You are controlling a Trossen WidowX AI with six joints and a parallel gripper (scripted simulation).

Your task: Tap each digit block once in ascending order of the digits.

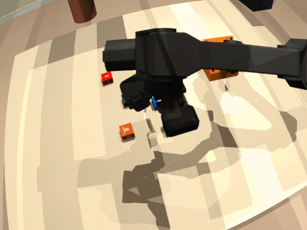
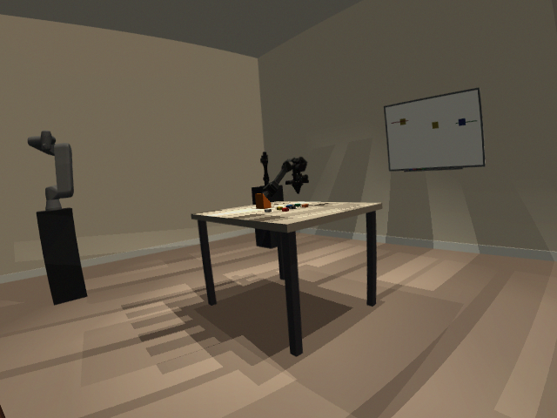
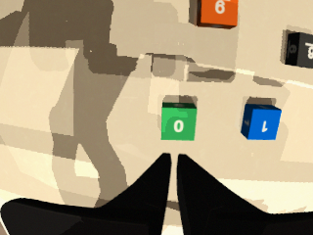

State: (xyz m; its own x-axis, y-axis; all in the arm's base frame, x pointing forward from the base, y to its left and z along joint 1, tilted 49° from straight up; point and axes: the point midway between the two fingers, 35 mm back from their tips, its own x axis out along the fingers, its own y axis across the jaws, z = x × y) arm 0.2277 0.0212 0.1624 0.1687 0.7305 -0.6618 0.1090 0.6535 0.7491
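My gripper (image 3: 172, 161) (image 2: 297, 192) is shut with nothing between its tips, above the table. In the wrist view the tips end just short of the green 0 block (image 3: 178, 124). The blue 1 block (image 3: 263, 123) (image 1: 154, 103) sits to its right. An orange block (image 3: 217, 12) (image 1: 126, 131) has a barred digit that reads as 6. A black block (image 3: 300, 50) has a barred digit, unclear. A red 2 block (image 1: 106, 78) is at the left in the top view. The arm hides most of a yellow block (image 1: 134, 73). A pale block (image 2: 268, 210) shows in the exterior view.
An orange box (image 1: 215, 77) (image 2: 262, 200) stands on the table near the arm's base, partly under the arm in the top view. Dark arm shadows cross the table top (image 1: 56, 138). A whiteboard (image 2: 427, 148) hangs on the wall. Another grey robot arm (image 2: 63, 171) stands on a pedestal away from the table.
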